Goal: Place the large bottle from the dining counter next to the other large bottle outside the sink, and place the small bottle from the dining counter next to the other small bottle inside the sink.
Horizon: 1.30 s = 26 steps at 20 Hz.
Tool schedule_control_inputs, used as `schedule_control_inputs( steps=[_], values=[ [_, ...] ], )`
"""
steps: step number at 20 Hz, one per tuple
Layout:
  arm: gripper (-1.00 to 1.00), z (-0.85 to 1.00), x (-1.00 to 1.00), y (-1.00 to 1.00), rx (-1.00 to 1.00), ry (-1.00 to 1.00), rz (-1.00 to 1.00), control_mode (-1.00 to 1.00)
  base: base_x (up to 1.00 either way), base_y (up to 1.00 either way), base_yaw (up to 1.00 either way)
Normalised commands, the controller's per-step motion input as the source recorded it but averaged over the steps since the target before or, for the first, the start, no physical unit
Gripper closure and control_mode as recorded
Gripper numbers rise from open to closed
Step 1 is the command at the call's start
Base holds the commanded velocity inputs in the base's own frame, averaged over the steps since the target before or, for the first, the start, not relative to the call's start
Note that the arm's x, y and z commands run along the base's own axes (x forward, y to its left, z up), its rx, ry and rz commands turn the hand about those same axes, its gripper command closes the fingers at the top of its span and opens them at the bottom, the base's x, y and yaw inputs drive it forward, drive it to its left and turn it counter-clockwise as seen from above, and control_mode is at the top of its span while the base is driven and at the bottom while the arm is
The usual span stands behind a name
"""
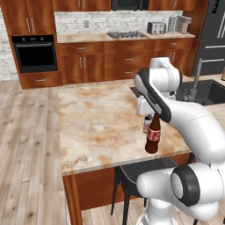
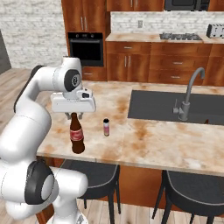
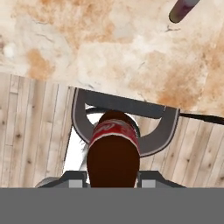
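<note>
The large bottle (image 2: 77,136) hangs upright over the near edge of the dining surface (image 2: 144,140), its neck pinched by the end effector (image 2: 73,114); the small bottle (image 2: 106,127) stands at its 3 o'clock, with the sink (image 2: 157,105) beyond.

A white brick wall (image 1: 110,21) is seen behind reddish-brown cabinets (image 1: 88,61); left of them a black oven (image 1: 34,53) is built in, above a plank floor (image 1: 26,145).

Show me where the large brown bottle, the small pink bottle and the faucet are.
large brown bottle (image 2: 77,135): right base view, on its red label.
small pink bottle (image 2: 106,127): right base view, on its body.
faucet (image 2: 189,94): right base view, on its upright pipe.
</note>
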Motion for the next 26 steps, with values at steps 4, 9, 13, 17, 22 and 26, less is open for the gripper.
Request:
schedule_control_inputs(
  steps=[4,9,13,17,22,26],
  values=[
    [1.00,0.00,0.00,0.00,0.00,0.00,0.00,1.00,-0.29,0.73,-0.03],
    [1.00,0.00,0.00,0.00,0.00,0.00,0.00,1.00,-0.11,1.00,-0.12],
    [1.00,0.00,0.00,0.00,0.00,0.00,0.00,1.00,0.00,1.00,-0.19],
    [1.00,0.00,0.00,0.00,0.00,0.00,0.00,1.00,0.01,1.00,-0.27],
    [1.00,0.00,0.00,0.00,0.00,0.00,0.00,1.00,0.36,1.00,-0.53],
    [1.00,0.00,0.00,0.00,0.00,0.00,0.00,1.00,0.56,1.00,-0.63]
  ],
)
